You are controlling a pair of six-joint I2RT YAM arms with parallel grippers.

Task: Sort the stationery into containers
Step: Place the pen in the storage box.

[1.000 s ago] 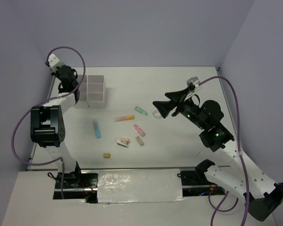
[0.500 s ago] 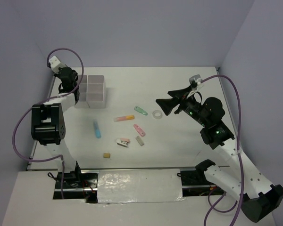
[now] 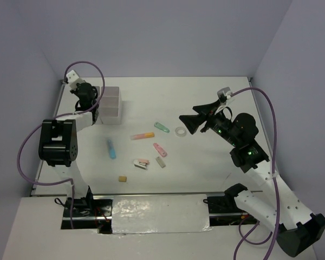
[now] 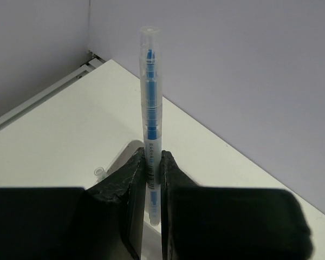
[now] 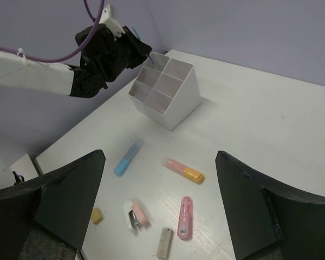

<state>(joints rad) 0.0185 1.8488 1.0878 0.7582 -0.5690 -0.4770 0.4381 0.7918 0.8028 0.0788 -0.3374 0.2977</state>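
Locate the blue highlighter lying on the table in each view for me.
Top external: blue highlighter left of centre, below the white box.
Right wrist: the highlighter lower left, below the white box.
Left wrist: not in it; only a thin blue pen clamped in the left gripper.
Shared landmark: the white box, in the top and right wrist views.

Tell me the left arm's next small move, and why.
Probably open the left gripper to release the blue pen into the white box. It is shut on the pen at the box's corner, and the left wrist view shows the box right behind the pen's lower end.
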